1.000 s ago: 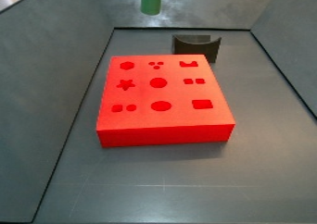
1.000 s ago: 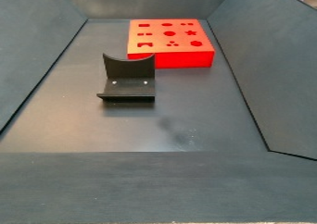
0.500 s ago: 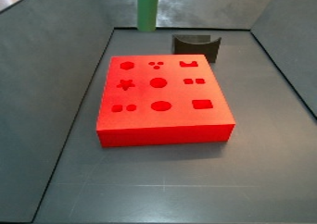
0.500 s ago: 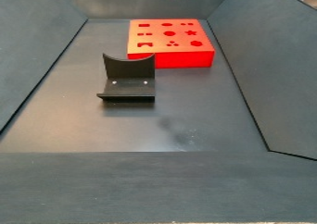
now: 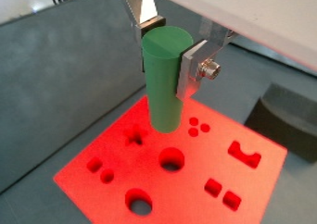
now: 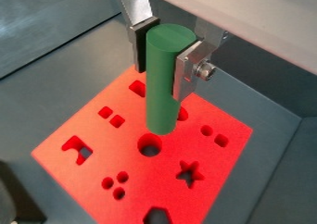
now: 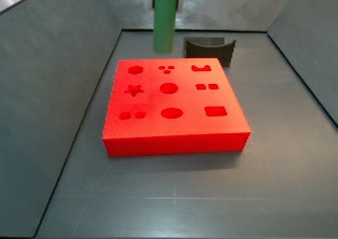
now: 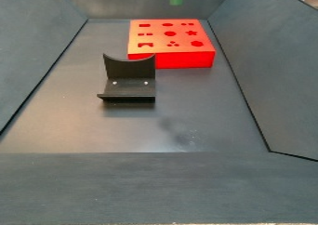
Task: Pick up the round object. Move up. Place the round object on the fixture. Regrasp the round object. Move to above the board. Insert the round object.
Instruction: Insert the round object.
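Jaws of your gripper (image 5: pixel 171 50) clamp the round object (image 5: pixel 165 78) upright above the board (image 5: pixel 161 168), well clear of the fixture (image 7: pixel 209 50), so only the insertion looks left.

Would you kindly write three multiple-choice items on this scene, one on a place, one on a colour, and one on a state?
1. Where is the round object?
A. lying on the fixture
B. held above the board
C. on the floor

2. What colour is the board?
A. red-orange
B. blue
C. white

3. How is the gripper?
A. open and empty
B. shut on the round object
C. out of view

Key: 1 B, both wrist views show the peg hanging upright over the holes; 2 A, plain in both side views; 3 B, the fingers clamp the peg. The fixture stands bare.
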Robot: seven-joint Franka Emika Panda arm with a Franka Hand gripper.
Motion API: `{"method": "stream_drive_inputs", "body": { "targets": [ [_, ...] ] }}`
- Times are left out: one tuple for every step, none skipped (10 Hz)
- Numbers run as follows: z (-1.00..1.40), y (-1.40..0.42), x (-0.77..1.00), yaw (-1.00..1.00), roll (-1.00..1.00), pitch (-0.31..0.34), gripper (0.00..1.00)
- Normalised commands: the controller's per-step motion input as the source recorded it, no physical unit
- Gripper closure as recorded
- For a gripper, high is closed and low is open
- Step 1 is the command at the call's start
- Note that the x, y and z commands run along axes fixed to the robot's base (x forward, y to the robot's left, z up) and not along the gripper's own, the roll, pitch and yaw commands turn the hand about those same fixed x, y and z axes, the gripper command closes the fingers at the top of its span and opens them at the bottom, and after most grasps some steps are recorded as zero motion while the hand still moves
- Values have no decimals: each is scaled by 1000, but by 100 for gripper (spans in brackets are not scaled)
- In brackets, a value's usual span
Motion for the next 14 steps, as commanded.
{"method": "stream_drive_inputs", "body": {
  "targets": [
    [0,-3,194,-97,0,0,100],
    [-117,-46,131,-57,26,0,100],
    [-531,-97,277,-14,127,-53,100],
    [-134,-14,209,-3,7,0,100],
    [-49,-34,166,-66,0,0,100],
    [-160,-57,303,-66,9,0,100],
    [-211,-66,291,-86,41,0,100],
    [-334,0,183,-43,66,-26,100],
    [-346,0,177,0,41,-36,100],
    [-206,0,100,0,36,-4,100],
    [-317,26,63,49,130,-26,100],
    [-186,0,0,11,80,-40,100],
    [-26,0,0,0,4,-36,100],
    [-26,0,-29,0,0,-54,100]
  ]
}}
